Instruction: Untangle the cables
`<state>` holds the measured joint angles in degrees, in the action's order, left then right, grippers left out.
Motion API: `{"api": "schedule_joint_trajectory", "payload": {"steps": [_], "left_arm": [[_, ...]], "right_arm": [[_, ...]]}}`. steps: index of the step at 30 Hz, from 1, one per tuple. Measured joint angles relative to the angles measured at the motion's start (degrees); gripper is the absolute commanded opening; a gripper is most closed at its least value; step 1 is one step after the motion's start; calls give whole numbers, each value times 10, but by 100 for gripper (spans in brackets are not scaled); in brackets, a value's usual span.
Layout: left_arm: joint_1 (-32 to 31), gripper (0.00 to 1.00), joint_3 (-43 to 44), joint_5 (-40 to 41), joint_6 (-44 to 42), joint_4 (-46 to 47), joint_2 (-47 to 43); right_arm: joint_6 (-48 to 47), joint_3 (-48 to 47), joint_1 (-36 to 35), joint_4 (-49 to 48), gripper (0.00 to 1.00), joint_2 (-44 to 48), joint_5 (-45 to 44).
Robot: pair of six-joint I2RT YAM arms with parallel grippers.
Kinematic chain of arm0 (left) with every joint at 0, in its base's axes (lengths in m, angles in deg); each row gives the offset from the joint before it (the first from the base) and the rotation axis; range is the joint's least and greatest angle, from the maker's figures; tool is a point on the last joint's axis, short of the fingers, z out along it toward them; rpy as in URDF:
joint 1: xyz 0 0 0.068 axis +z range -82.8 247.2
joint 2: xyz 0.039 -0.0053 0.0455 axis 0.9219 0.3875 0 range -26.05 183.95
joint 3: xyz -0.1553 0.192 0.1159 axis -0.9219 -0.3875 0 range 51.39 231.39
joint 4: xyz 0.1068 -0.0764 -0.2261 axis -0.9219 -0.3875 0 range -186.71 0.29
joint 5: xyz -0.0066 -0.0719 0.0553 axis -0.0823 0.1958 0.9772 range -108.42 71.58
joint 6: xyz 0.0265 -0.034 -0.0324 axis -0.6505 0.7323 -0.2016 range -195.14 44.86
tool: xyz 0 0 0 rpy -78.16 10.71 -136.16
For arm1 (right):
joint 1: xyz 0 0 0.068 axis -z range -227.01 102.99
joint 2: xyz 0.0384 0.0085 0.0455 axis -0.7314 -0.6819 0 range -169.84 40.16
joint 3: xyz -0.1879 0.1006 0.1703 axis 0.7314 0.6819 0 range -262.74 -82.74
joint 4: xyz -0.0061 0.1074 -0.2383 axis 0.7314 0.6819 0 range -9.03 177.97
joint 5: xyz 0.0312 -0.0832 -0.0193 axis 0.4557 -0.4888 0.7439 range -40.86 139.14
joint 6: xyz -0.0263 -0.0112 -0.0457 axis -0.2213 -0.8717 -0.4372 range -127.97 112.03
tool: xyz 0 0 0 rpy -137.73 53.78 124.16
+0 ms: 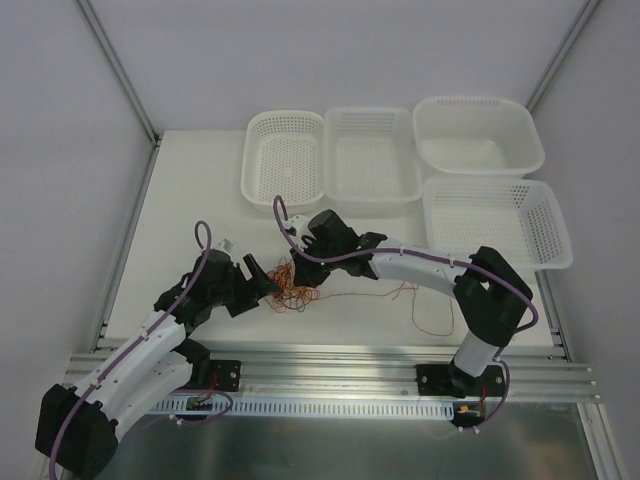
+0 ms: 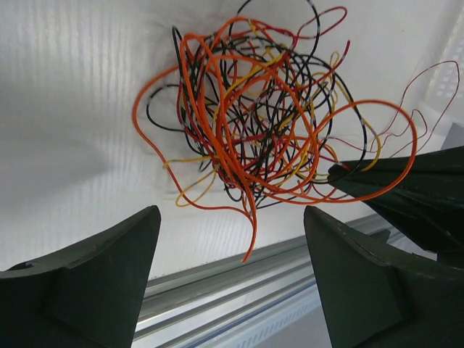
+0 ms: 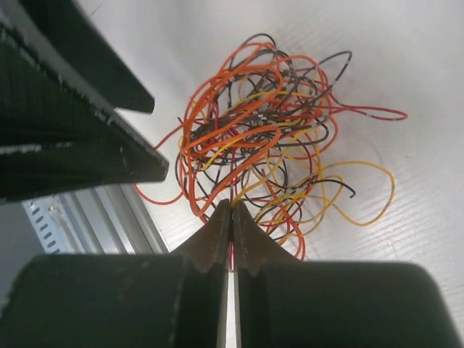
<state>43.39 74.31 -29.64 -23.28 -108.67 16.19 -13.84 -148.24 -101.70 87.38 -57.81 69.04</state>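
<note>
The cables (image 1: 291, 284) lie as one knotted clump of orange, red, black and yellow wire on the white table, between the two arms. In the left wrist view the cables (image 2: 254, 116) sit beyond my left gripper (image 2: 232, 212), which is open with nothing between its fingers; one orange end hangs toward the gap. My left gripper (image 1: 262, 276) is just left of the clump. My right gripper (image 3: 232, 204) is shut on a thin red strand at the near edge of the cables (image 3: 261, 123). A thin dark red strand (image 1: 425, 305) trails off to the right.
Several white perforated baskets stand at the back: one (image 1: 285, 160), another (image 1: 372, 155), a third (image 1: 478, 135), and one at the right (image 1: 495, 222). An aluminium rail (image 1: 330, 360) runs along the table's near edge, close below the clump.
</note>
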Motion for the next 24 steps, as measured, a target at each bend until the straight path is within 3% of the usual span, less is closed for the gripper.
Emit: {"api": "schedule_joint_trajectory", "payload": {"steps": [7,15,21,24], "left_arm": [[-90,76,-20,49,77,46,15],[-103,65,-20,120,98,83,95],[-104,51,-20,159,106,114,153],[-104,38,-20,180,110,125,163]], "right_arm": [[55,14,-1,-20,1,-3,-43],[94,16,-2,-38,1,-13,-45],[110,18,-2,-43,1,-13,-41],[113,28,-2,-46,1,-13,-40]]}}
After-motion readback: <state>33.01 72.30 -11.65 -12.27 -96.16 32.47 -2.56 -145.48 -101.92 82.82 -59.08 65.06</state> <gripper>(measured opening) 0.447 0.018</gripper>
